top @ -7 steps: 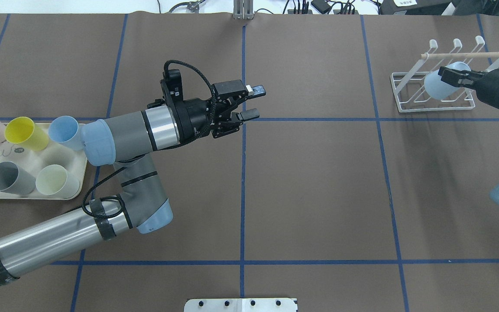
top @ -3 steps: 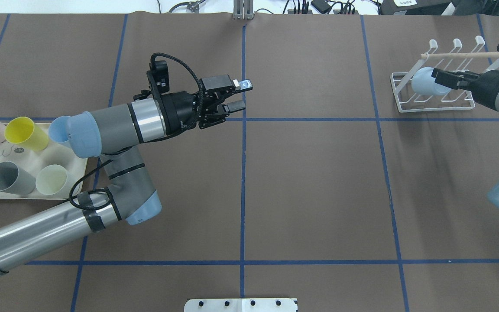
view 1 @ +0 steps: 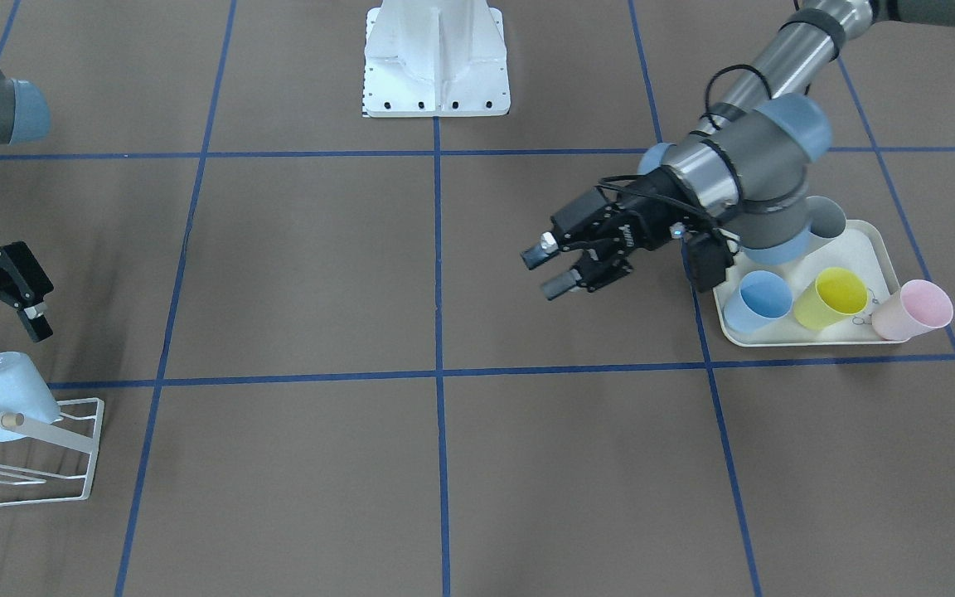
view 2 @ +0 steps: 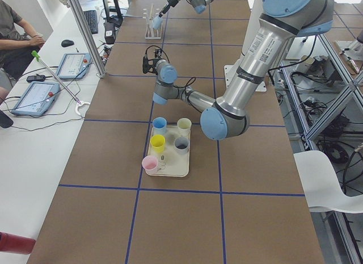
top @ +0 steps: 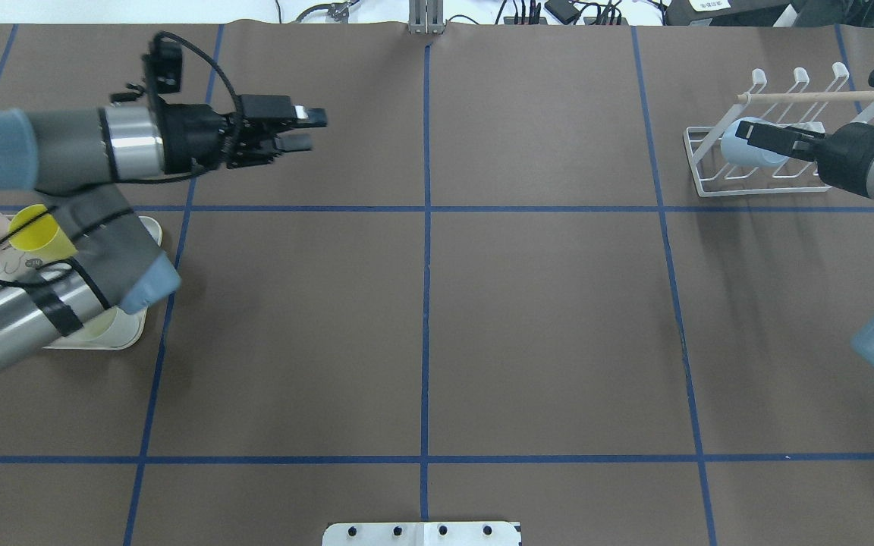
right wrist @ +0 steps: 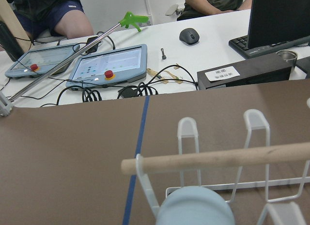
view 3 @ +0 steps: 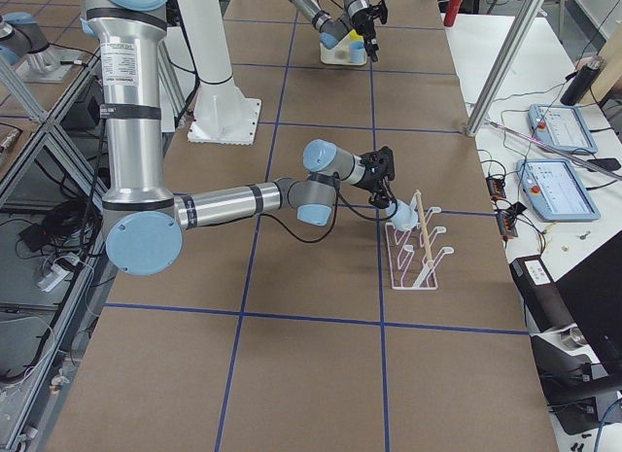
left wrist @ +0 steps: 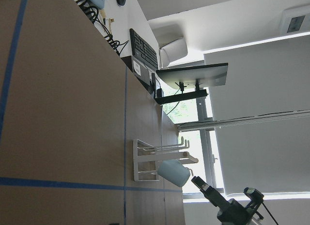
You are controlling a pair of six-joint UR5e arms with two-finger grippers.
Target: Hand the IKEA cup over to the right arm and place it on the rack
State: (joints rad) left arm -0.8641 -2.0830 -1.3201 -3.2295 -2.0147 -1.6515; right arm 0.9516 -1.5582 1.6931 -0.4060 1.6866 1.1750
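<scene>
Cup (view 1: 10, 395) on rack (view 1: 60, 434), right tool (view 1: 2, 333) parted

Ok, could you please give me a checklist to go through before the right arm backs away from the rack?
1. Pale blue cup seated on the rack: ok, base up and tilted under the dowel.
2. Right gripper let go: ok, jaws open just above the cup.
3. Fingertips clear of the cup: ok, there is a small gap.
4. Left gripper open and empty: ok.
5. Cups upright on the tray: ok.
</scene>
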